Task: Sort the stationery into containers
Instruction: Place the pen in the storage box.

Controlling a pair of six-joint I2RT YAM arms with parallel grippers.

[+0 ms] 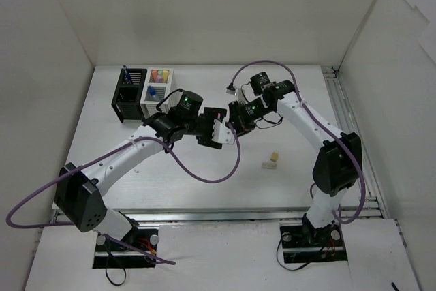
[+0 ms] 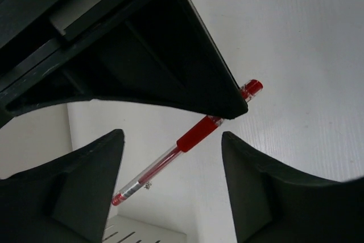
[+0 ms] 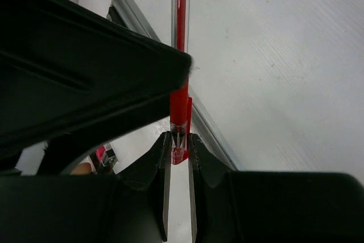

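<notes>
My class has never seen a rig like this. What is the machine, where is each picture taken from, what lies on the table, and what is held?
Two robot arms stand at a table. One picture looks down from above; the other two come from a camera on each wrist. The right gripper is shut on a red pen; the left gripper stands open around it. Two erasers lie loose. At the back, a black organizer and a white organizer hold stationery.
</notes>
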